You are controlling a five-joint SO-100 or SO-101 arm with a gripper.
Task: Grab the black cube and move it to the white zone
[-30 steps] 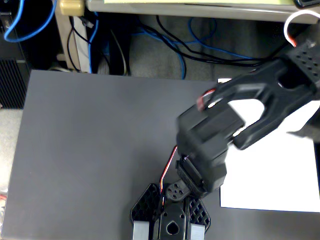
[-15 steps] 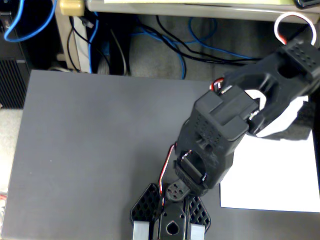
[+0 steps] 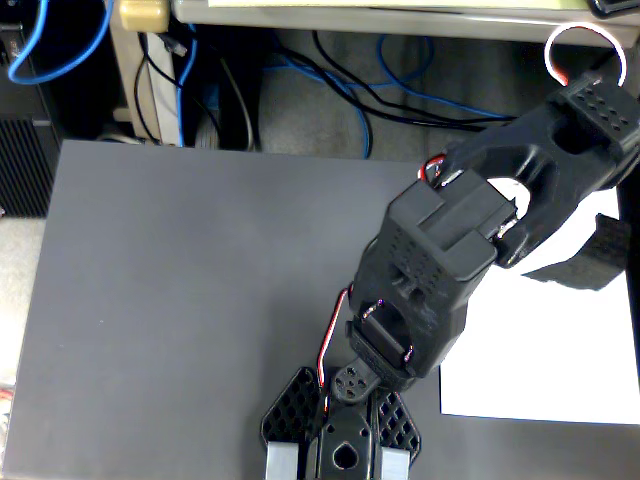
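The black cube (image 3: 606, 250) is a rough dark foam block at the right edge of the fixed view. It is over the white zone (image 3: 540, 350), a white paper sheet on the right side of the table, and casts a dark shadow to its left. The glossy black arm rises from its base (image 3: 340, 440) at the bottom centre and reaches up and right. My gripper (image 3: 592, 118) is at the top right, just above the block in the picture. Its fingers are hidden under the head, so I cannot tell whether they hold the block.
The dark grey tabletop (image 3: 200, 300) spreads to the left of the arm. Blue and black cables (image 3: 340, 80) lie behind the table's back edge. A white cable loop (image 3: 585, 40) is at the top right. The right frame edge cuts the sheet.
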